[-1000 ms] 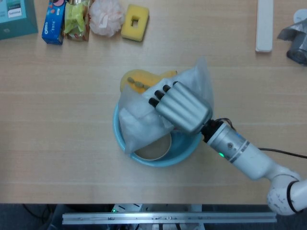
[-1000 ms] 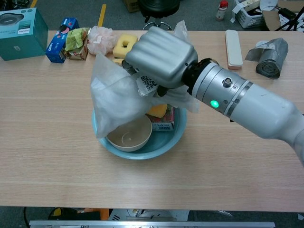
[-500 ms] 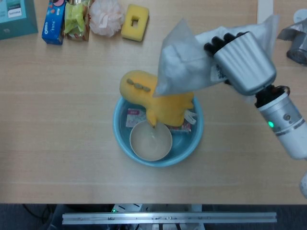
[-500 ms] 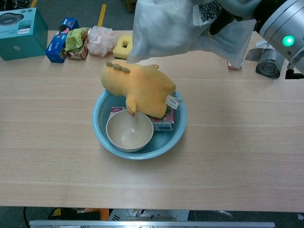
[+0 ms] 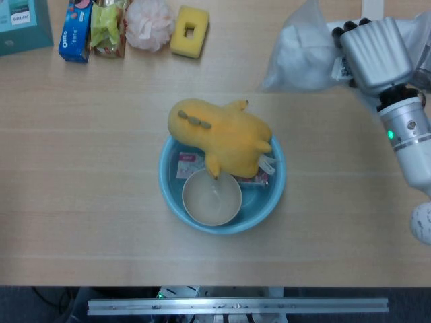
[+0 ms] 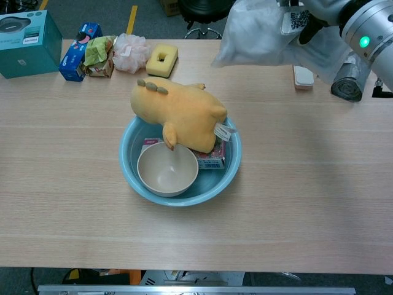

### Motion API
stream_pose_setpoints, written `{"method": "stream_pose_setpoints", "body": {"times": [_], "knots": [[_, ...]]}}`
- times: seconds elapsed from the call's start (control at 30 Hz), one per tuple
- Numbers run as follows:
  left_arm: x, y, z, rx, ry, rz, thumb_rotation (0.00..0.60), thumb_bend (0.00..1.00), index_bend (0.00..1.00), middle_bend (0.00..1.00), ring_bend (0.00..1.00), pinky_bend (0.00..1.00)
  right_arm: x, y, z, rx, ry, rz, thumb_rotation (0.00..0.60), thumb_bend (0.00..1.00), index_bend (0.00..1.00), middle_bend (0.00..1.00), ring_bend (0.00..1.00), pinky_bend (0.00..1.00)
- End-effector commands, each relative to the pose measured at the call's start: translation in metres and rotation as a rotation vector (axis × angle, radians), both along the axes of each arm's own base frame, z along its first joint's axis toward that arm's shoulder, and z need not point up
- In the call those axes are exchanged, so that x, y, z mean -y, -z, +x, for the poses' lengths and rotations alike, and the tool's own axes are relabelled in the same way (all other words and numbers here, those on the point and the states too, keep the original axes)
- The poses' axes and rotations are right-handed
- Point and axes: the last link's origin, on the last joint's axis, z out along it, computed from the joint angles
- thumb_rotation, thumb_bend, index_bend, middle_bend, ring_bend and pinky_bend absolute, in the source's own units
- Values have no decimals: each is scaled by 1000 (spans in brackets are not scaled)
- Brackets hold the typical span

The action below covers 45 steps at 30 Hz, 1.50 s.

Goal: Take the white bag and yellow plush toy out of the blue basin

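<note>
My right hand [image 5: 376,50] grips the white bag [image 5: 300,57] and holds it in the air over the table's far right, well clear of the blue basin [image 5: 165,185]. In the chest view the white bag [image 6: 258,34] hangs at the top, with the right hand [image 6: 319,11] cut by the frame's edge. The yellow plush toy [image 5: 222,138] lies across the basin's far rim, partly inside it. From the chest, the plush toy [image 6: 178,110] covers the back of the basin [image 6: 126,166]. My left hand shows in neither view.
A cream bowl [image 5: 212,198] and a pink packet [image 5: 185,165] sit inside the basin. Along the far edge stand a teal box [image 6: 27,46], a blue snack box [image 5: 74,30], a green packet [image 5: 106,27], a pink puff [image 5: 148,23], a yellow sponge [image 5: 189,30], a white bar [image 6: 302,61] and a grey roll [image 6: 349,77].
My right hand lifted the white bag out of the basin and carried it up and to the far right. This uncovered the plush toy, which stays in the basin.
</note>
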Motion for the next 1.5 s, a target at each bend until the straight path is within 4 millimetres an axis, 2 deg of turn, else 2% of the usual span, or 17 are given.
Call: {"method": "stream_pose_setpoints", "body": {"times": [0.03, 0.13, 0.17, 0.23, 0.33, 0.57, 0.7, 0.8, 0.93, 1.1, 1.5], "knots": [[1, 0, 0, -1, -3, -1, 600, 240, 328, 286, 187, 164, 5, 21, -2, -60, 58, 72, 600, 252, 289, 388, 424, 656], [1, 0, -1, -1, -6, 0, 600, 240, 328, 285, 187, 164, 2, 34, -4, -100, 94, 137, 600, 169, 67, 256, 299, 551], [2, 0, -1, -1, -8, 1, 600, 240, 328, 285, 187, 164, 1, 38, -4, -111, 106, 157, 600, 137, 31, 217, 263, 521], [2, -1, -1, -1, -9, 2, 600, 240, 328, 286, 187, 164, -2, 43, -3, -102, 128, 193, 600, 44, 0, 131, 178, 454], [2, -1, -2, -2, -10, 5, 600, 240, 328, 285, 187, 164, -4, 43, 1, -70, 134, 219, 600, 0, 0, 65, 120, 420], [2, -2, -2, 0, -4, 7, 600, 240, 328, 285, 187, 164, -23, 28, 20, 26, 65, 264, 600, 0, 0, 58, 113, 419], [3, -2, -2, 2, -5, 7, 600, 240, 328, 285, 187, 164, -43, 19, 31, 55, 6, 320, 600, 0, 0, 58, 113, 419], [4, -2, -2, 5, -10, 7, 600, 240, 328, 285, 187, 164, -60, 20, 36, 36, -37, 370, 600, 0, 0, 58, 113, 419], [4, -2, -1, 6, -4, 5, 600, 240, 328, 285, 187, 164, -77, 33, 43, 16, -82, 429, 600, 0, 0, 58, 112, 419], [6, -3, 0, 10, -2, -2, 600, 240, 328, 284, 187, 164, -85, 56, 55, -12, -128, 458, 600, 0, 0, 58, 88, 410], [9, -5, -6, 10, -24, -3, 600, 240, 328, 284, 187, 164, -79, 106, 71, -111, -128, 430, 600, 0, 0, 45, 75, 397]]}}
